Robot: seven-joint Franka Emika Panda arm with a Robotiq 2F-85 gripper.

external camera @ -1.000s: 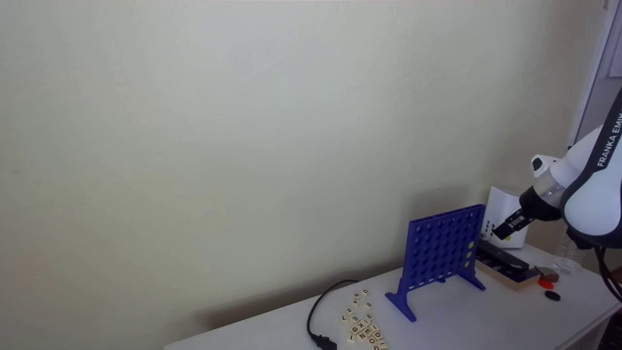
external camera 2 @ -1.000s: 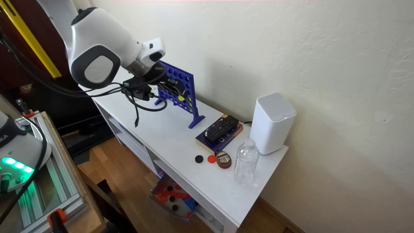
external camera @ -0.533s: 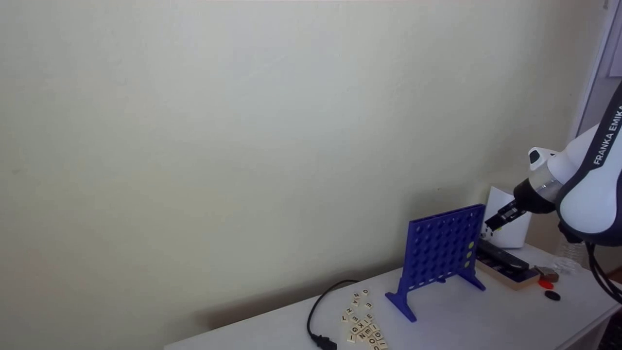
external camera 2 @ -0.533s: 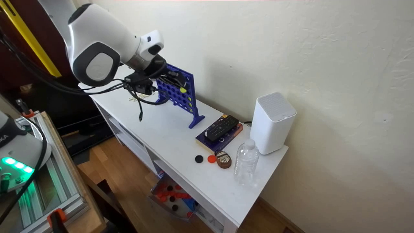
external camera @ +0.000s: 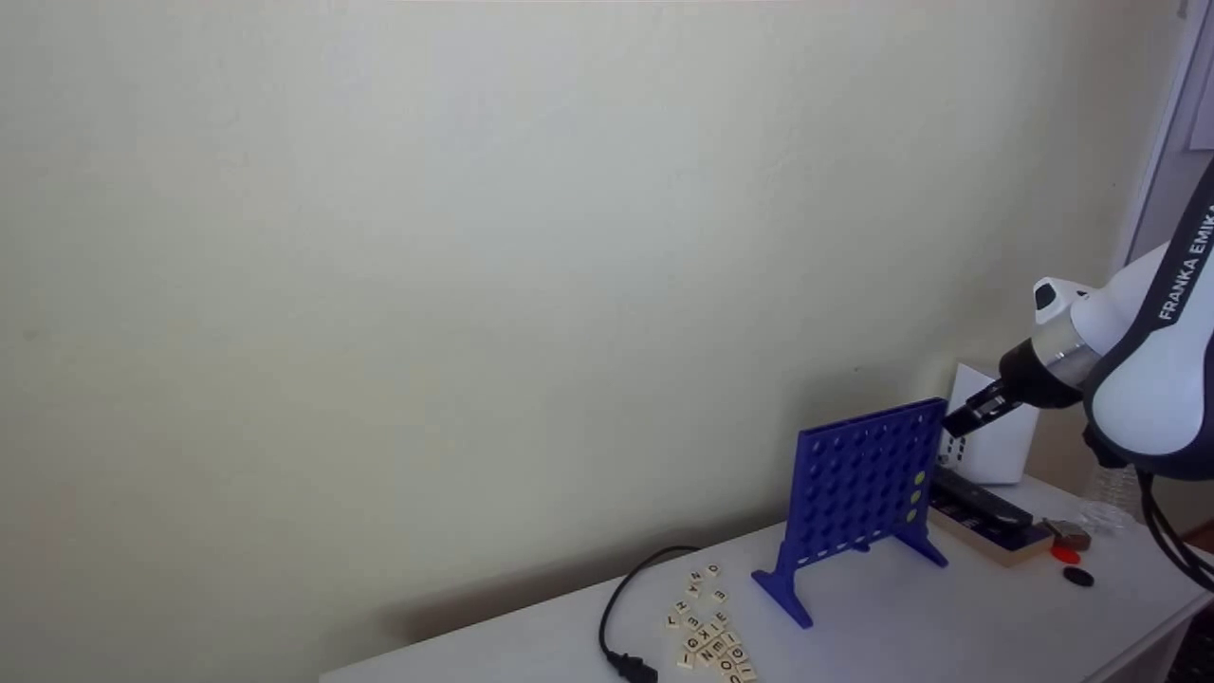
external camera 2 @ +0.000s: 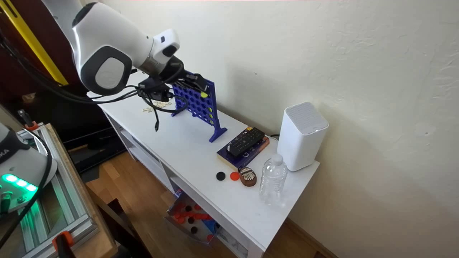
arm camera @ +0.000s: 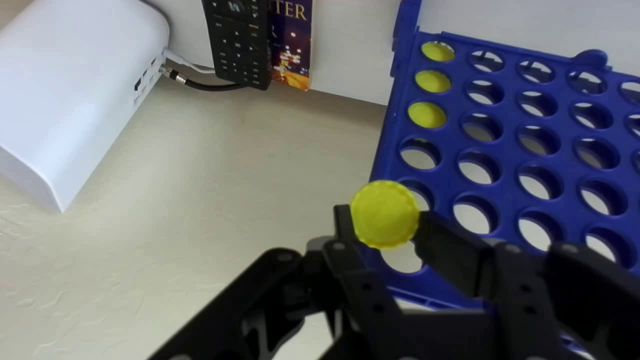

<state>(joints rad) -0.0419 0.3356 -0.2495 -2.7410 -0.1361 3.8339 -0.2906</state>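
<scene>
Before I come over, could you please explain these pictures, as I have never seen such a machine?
The machine is a white robot arm ending in a black gripper. Two views come from cameras outside the robot; the close-up looks out from its wrist. On the white table stand a blue grid with three yellow discs in an end column, a clear bottle and a white box. Letter tiles, a red disc, a black disc, a thumb piano and a book with a remote on top lie there. The gripper holds a fourth yellow disc; I cannot tell whether that disc touches the grid.
</scene>
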